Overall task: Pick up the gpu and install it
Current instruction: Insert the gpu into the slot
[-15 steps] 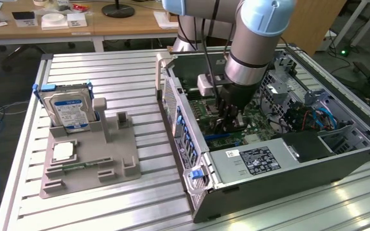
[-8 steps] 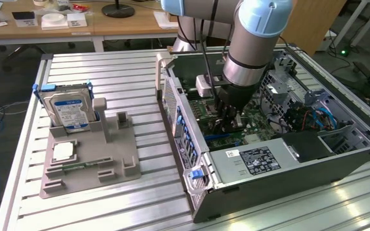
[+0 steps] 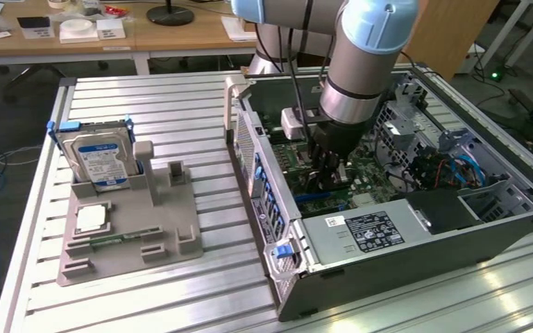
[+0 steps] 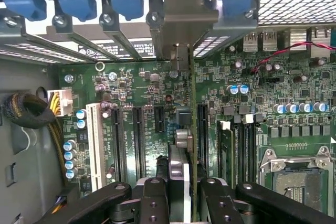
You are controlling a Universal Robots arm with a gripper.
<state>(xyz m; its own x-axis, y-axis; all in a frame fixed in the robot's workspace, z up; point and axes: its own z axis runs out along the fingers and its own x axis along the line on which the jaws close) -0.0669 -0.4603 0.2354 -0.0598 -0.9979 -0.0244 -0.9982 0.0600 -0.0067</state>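
Gripper (image 4: 178,195) is deep inside the open computer case (image 3: 276,194), low over the green motherboard (image 4: 131,93). Its two black fingers (image 4: 152,200) are closed narrowly on the gpu (image 4: 185,145), which stands on its thin edge between them. In the wrist view the card shows edge-on, as a thin line that runs from the fingers toward the rear wall of the case, with a metal bracket (image 4: 181,22) at its far end against the slot openings there. The card's edge lies along the motherboard in line with the long black slots (image 4: 137,140), between them and the next slot (image 4: 202,132) toward the memory side. I cannot tell if it is fully seated in a slot.

In the exterior view the grey arm (image 3: 364,69) comes down from above into the middle of the case, and the gpu is hidden behind the arm and gripper there. The case lies on its side on the ribbed metal table (image 3: 155,104), toward the exterior view's right. A power supply (image 3: 368,232) with a label sits at the near end of the case.

On the exterior view's left, well apart from the case, a grey holder (image 3: 137,236) lies on the table. A silver hard drive (image 3: 100,161) with a blue-white label stands upright in it, and a small square chip (image 3: 91,219) lies flat in front of the drive.
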